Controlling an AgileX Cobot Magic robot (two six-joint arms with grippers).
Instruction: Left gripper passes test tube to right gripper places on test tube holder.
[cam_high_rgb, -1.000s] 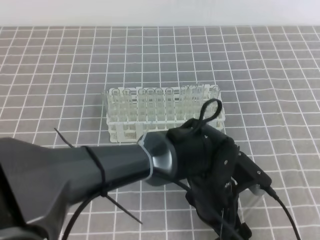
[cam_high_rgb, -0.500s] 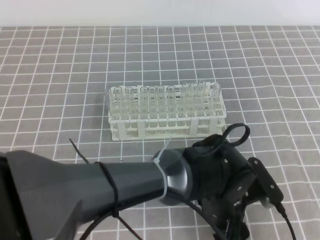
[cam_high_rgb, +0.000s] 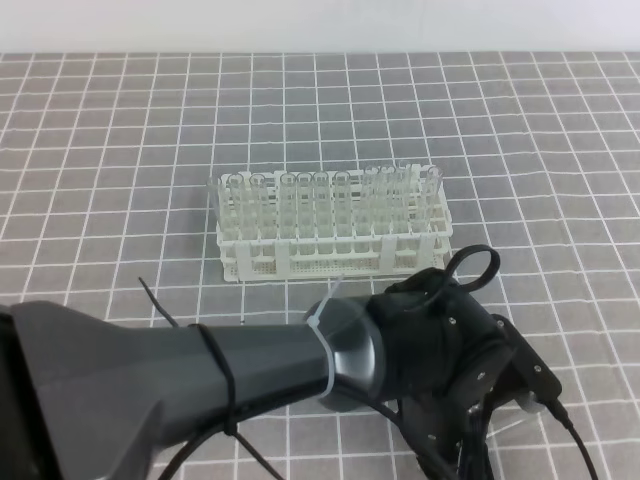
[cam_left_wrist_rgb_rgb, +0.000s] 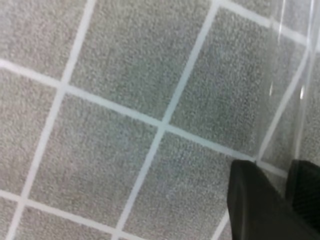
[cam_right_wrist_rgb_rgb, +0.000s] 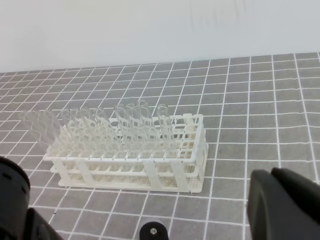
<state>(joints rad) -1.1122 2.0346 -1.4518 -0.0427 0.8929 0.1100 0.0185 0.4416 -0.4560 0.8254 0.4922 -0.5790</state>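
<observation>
Grey tiled table; left gripper jaws narrow around what seems the test tube.

A desk covered in grey speckled squares with white grid lines fills the view. A plain white wall rises along the desk's far edge. Many clear tubes stand upright near the desk's middle.

From above, the smooth grey left arm is blocking the tiled surface beneath it, and its black two-fingered left gripper is running off the bottom edge, fingers unseen. Close up, the slender clear test tube is blurring into glare. The right gripper's black fingers are being cut off.
</observation>
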